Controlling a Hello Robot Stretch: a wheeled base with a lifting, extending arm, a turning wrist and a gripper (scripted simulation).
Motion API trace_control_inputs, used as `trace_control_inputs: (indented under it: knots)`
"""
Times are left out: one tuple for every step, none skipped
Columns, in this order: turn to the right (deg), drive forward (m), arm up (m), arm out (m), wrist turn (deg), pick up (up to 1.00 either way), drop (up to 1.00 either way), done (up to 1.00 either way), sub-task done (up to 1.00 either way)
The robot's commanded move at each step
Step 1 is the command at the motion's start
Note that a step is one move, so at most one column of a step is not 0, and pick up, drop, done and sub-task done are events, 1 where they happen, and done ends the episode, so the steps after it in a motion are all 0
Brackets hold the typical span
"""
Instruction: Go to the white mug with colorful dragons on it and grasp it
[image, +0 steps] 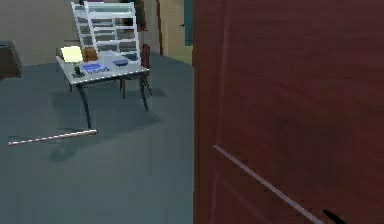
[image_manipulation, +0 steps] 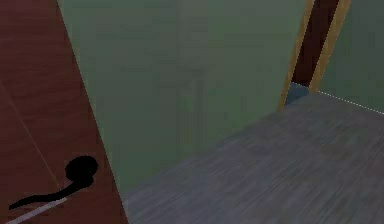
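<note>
Ahead: a desk (image: 105, 72) with a grey top and dark legs is standing on the blue-grey floor (image: 120, 170), at the forward view's upper left.
Desk top: a yellow block (image: 70, 53), a brown box (image: 88, 52), a flat blue thing (image: 93, 68) and a dark blob (image: 122, 61) are sitting on it, close together.
Mug: the things on the desk are showing as blobs too small to tell, so I am not making out which of them, if any, is the mug.
Rack: a white shelf rack (image: 108, 25) is standing just behind the desk.
Red thing: a slim red thing (image: 146, 55) is standing beside the desk's right end.
Rod: a thin pale rod (image: 50, 137) is lying on the floor in front of the desk, its right end at the foot of the front left leg.
Door: a red-brown door (image: 290, 110) is taking up the forward view's right.
Handle: a black lever handle (image_manipulation: 80, 172) is sitting on the same red-brown surface at the arm side view's lower left.
Wall: a green wall (image_manipulation: 190, 80) is rising just beside the door.
Side floor: grey striped flooring (image_manipulation: 270, 160) is running toward a wooden door frame (image_manipulation: 322, 40) at the upper right.
Jaws: I cannot tell their state, nor how anything is lying relative to them.
</note>
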Motion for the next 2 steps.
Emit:
trace_control_inputs:
  knots:
    - [-21.0, 0.00, 0.00, 0.00, 0.0, 0.00, 0.00, 0.00, 0.00]
    - [0.0, 1.00, 0.00, 0.00, 0.0, 0.00, 0.00, 0.00, 0.00]
